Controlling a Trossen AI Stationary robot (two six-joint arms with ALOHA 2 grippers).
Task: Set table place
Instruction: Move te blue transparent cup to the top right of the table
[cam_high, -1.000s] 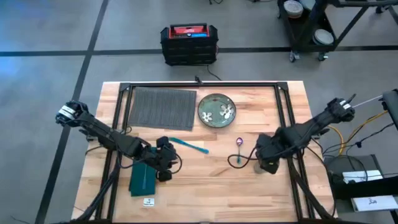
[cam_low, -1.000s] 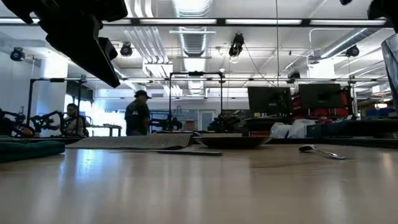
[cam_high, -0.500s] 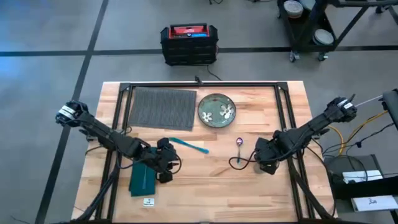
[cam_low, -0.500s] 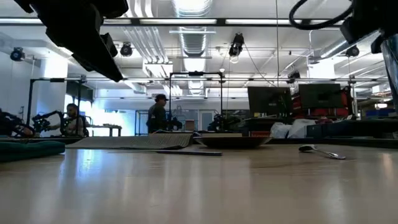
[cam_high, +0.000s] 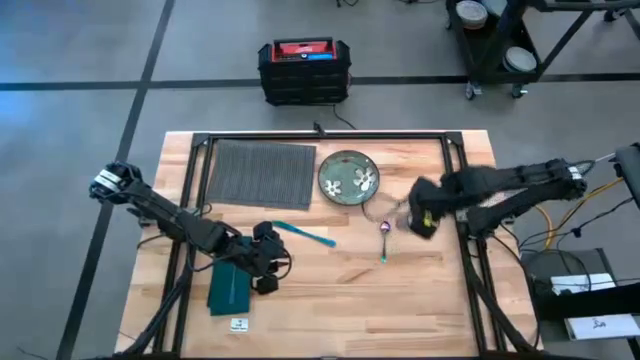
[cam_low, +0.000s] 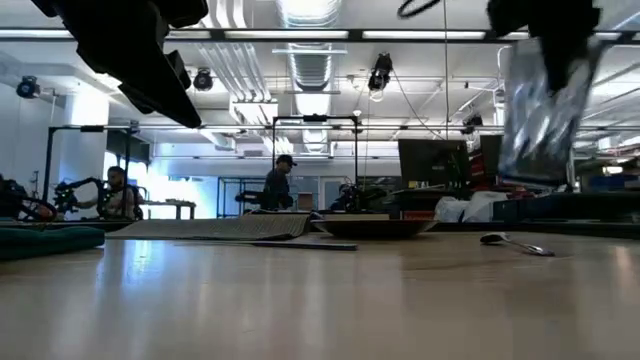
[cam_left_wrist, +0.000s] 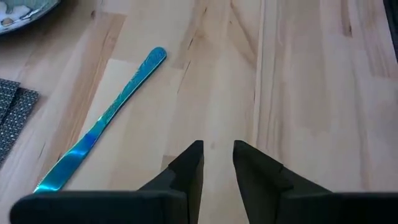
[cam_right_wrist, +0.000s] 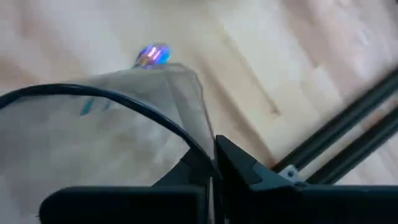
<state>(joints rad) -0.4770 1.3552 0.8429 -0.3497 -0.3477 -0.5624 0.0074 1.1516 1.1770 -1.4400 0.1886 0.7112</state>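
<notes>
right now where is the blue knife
In the high view the blue knife lies flat on the table, left of centre, just in front of the grey placemat and plate, right beside the left gripper.

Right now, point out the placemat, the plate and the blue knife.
placemat (cam_high: 260, 174): high view, middle of its ribbed surface.
plate (cam_high: 348, 176): high view, centre of the dish.
blue knife (cam_left_wrist: 102, 118): left wrist view, midway along its length.
</notes>
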